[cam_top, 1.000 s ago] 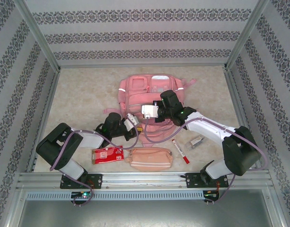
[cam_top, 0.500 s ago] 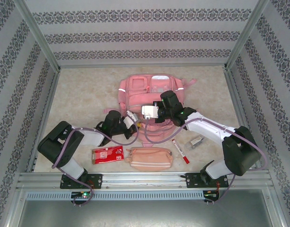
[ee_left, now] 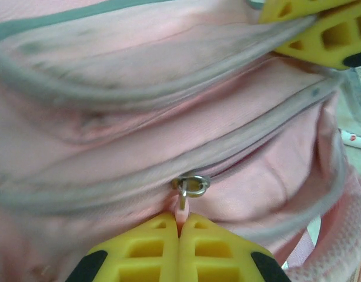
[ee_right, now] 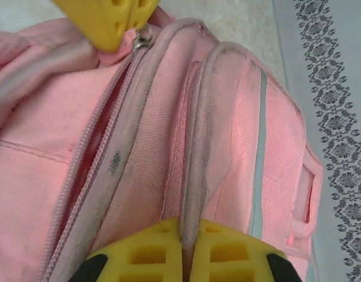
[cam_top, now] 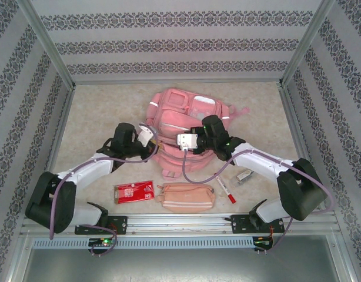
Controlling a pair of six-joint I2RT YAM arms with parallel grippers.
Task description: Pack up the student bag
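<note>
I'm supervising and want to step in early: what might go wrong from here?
1. The left claw pinches just the tip of the thin zipper pull; a tug may slip it free.
2. The right claw holds only a narrow seam ridge of the student bag, so the bag may slide instead of unzipping.

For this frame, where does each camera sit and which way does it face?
Top: fixed above and behind the arm bases, facing down at the table and backpack; both arms, left hand and right hand show.
Left wrist: on the left arm, facing the backpack's zipper pull, pinched in its own yellow fingers.
Right wrist: on the right arm, facing along the backpack's seams; own fingers shut on an edge.
Shared: both wrist views show the zipper pull.
</note>
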